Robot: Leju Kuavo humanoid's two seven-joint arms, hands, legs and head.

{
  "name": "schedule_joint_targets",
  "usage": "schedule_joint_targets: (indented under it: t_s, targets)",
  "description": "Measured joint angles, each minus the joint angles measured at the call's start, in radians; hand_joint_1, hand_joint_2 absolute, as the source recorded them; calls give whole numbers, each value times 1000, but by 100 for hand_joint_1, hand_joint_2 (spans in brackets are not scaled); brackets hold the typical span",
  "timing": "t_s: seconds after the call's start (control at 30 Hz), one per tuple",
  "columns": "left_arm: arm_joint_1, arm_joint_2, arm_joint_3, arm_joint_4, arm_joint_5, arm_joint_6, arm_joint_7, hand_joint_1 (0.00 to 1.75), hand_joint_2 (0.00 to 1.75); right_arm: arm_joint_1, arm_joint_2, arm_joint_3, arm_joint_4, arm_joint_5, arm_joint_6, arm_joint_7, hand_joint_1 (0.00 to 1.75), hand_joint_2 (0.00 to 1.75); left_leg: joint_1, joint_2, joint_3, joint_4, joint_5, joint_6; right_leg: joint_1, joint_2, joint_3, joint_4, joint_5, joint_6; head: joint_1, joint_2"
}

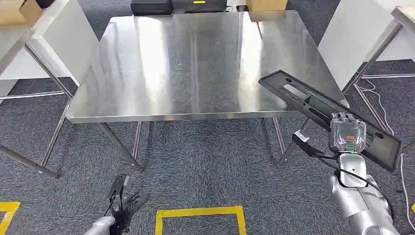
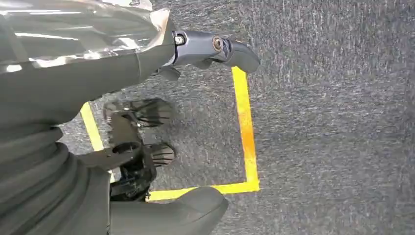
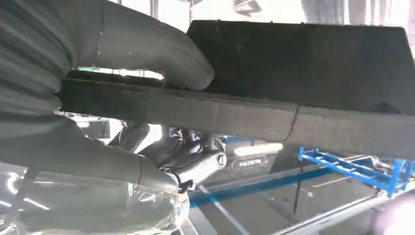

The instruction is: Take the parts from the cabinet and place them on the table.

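Note:
A long black plastic part point(image 1: 313, 105) hangs in the air over the right front corner of the steel table point(image 1: 195, 63), its far end above the tabletop. My right hand point(image 1: 346, 132) grips it near its near end. In the right wrist view the thumb point(image 3: 161, 54) presses on the part's black edge point(image 3: 244, 115). My left hand point(image 1: 128, 205) hangs low over the carpet at the lower left, away from the table. In the left wrist view its fingers point(image 2: 215, 49) are spread and hold nothing.
The steel tabletop is bare and shiny. White tables stand at the left point(image 1: 19, 44) and right point(image 1: 386, 29). Cardboard boxes point(image 1: 266, 6) and a black case point(image 1: 151, 7) sit beyond the far edge. A yellow tape square point(image 1: 199, 213) marks the grey carpet.

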Motion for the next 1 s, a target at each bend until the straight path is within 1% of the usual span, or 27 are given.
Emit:
schedule_joint_targets:
  t_s: [0.03,0.07,0.1,0.13,0.17,0.2,0.23,0.27,0.3,0.33,0.37,0.4,0.43,0.47,0.5,0.53,0.6,0.63,0.67,0.7,0.73,0.8,0.83,0.87,0.93,0.97,1.0]
  targets:
    - [-1,0,0,0,0,0,0,0,175,0,0,0,-1,0,0,0,175,175,-9,0,34,-92,62,19,5,0,14,-1,-10,-1,0,0]
    - [-3,1,0,0,0,0,0,0,175,-1,1,0,-2,0,0,0,175,175,-24,-1,71,-187,118,46,8,0,27,-3,-20,-3,0,0]
    - [-5,5,0,0,0,0,0,0,175,0,2,0,-1,0,0,1,175,175,-29,4,87,-201,98,66,7,-1,33,-7,-26,0,4,0]
    - [-6,3,0,0,0,-1,0,0,175,-5,2,0,-2,0,0,2,175,175,-34,7,99,-225,90,67,16,0,34,-12,-30,6,13,0]
    - [-8,3,0,0,-2,-1,1,0,175,-5,2,0,-2,-1,0,3,175,175,-38,4,103,-228,83,71,5,-1,38,-23,-31,12,7,0]
    - [-8,3,0,0,-2,-1,1,0,175,2,2,0,-3,-1,0,6,175,175,-40,-1,111,-253,80,74,6,-2,48,-11,-21,18,5,0]
    - [-9,3,0,0,-3,-1,2,0,175,5,3,0,-4,0,0,8,175,175,-42,2,132,-264,75,79,8,-2,55,-16,-10,34,5,0]
    - [-8,0,0,-1,-3,-2,3,0,175,8,-2,0,-9,1,0,8,175,175,-32,-2,164,-289,81,76,10,-4,46,-6,-22,33,6,0]
    - [-10,-1,0,-1,-4,-3,4,0,175,7,-2,0,-9,1,0,9,175,175,-34,-3,181,-296,78,74,6,-7,38,34,-20,33,3,0]
    - [-14,0,1,-1,-4,-3,5,0,175,4,-3,0,-10,0,0,9,175,175,-31,-4,190,-297,72,75,4,-6,-3,106,-31,29,0,0]
    - [-14,-1,1,-1,-5,-3,6,0,175,3,-6,-1,-9,-1,0,9,175,175,-29,-6,195,-297,64,71,1,-6,-52,174,-44,34,3,0]
    - [-11,-3,1,-1,-5,-3,8,0,175,4,-8,-1,-9,-1,0,9,175,175,-28,-8,202,-297,55,67,0,-6,-102,235,-75,31,3,0]
    - [-7,-5,1,0,-5,-3,9,0,175,7,-8,-1,-9,-1,0,9,175,175,-27,-9,210,-297,47,62,-3,-6,-135,264,-98,35,2,0]
    - [-3,-8,1,0,-5,-3,9,0,175,11,-10,-1,-9,-1,0,8,175,175,-24,-12,222,-296,36,55,-8,-7,-158,259,-103,48,2,0]
    - [-1,-8,1,1,-6,-3,9,0,175,14,-11,-1,-9,-1,0,7,175,175,-19,-14,234,-295,25,48,-15,-7,-158,215,-82,61,2,0]
    - [-1,-10,1,2,-6,-3,9,0,175,15,-13,-2,-9,-1,0,5,175,175,-14,-16,248,-293,12,41,-21,-8,-142,141,-37,81,3,0]
    - [-1,-10,1,2,-10,-2,10,0,175,19,-16,-8,-9,-1,0,-2,175,175,-8,-17,263,-278,-19,22,-38,-15,-104,-29,98,127,5,0]
    - [0,-9,1,2,-11,0,12,0,175,21,-15,-8,-8,-1,0,-2,175,175,-8,-17,274,-264,-34,14,-25,-26,-110,-31,102,108,10,0]
    - [-1,-9,2,3,-12,1,13,0,175,21,-14,-8,-7,-1,0,-4,175,175,-14,-17,262,-263,-36,10,-19,-22,-92,-23,100,74,14,0]
    - [0,-9,2,3,-13,3,15,0,175,26,-15,-10,-8,-1,0,-5,175,175,-12,-16,260,-258,-41,3,-19,-18,-100,-14,105,59,3,0]
    - [-2,-9,1,4,-13,3,18,0,175,28,-15,-10,-8,-1,0,-5,175,175,-12,-14,262,-257,-48,-2,-19,-20,-106,-8,96,48,8,0]
    - [-7,-8,1,4,-15,5,24,0,175,24,-15,-11,-9,-1,0,-5,175,175,-6,-10,246,-228,-57,-11,-25,-13,-100,-3,88,35,6,0]
    - [-12,-9,1,4,-15,5,26,0,175,19,-15,-14,-9,-1,0,-5,175,175,-3,-4,213,-175,-59,-15,-24,-12,-98,-2,82,25,4,0]
    - [-13,-9,1,4,-16,6,29,0,175,16,-14,-15,-9,-1,0,-5,175,175,-3,-1,176,-120,-73,-19,-21,-12,-96,-1,78,20,4,0]
    - [-9,-9,1,7,-17,10,33,0,175,16,-11,-14,-8,-1,0,-5,175,175,-2,1,90,-10,-128,-26,-13,-10,-87,-1,68,7,4,0]
    - [-6,-9,1,8,-18,11,33,0,175,18,-10,-14,-5,-1,0,-5,175,175,-2,1,65,10,-131,-25,-8,-8,-81,0,63,0,5,0]
    - [-3,-9,1,10,-18,15,34,0,175,19,-8,-13,0,-1,0,-5,175,175,-3,1,58,-14,-99,-20,-3,-6,-74,2,55,2,5,0]
